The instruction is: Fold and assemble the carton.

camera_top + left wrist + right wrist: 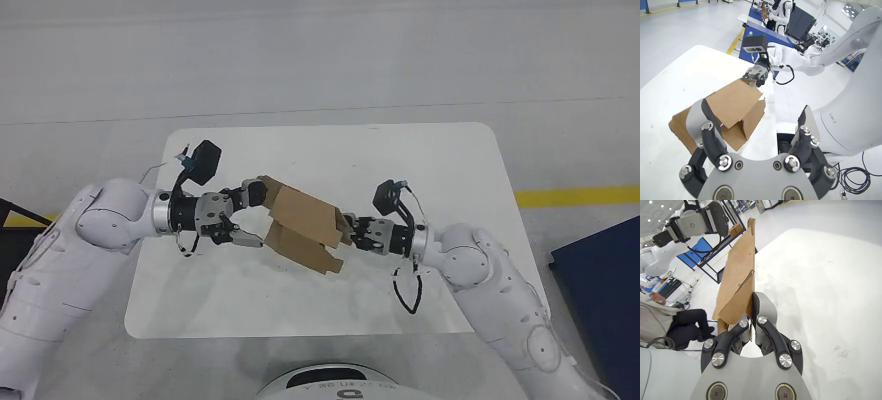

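Currently, the carton point(300, 225) hangs partly opened above the table point(400, 170) centre. The right gripper point(348, 231) jaws clamp its right flap; the left gripper point(250, 213) jaws stand open at its left end. Flap folding appears outstanding.

The carton point(303, 228) is plain brown corrugated cardboard, matt, with a few dark specks. At the middle of the right wrist view its cut edge is frayed and the layered core shows. The tabletop point(400, 170) is white and smooth with a faint sheen, marked by small grey scuffs and specks toward the lower right of the right wrist view. The left jaws have pale grey matt shells, black links with a dull gloss, and black rubbery pads point(709, 113) with a fine dimpled grain. The right jaws look the same, and their round screws point(785, 358) are bright polished metal.
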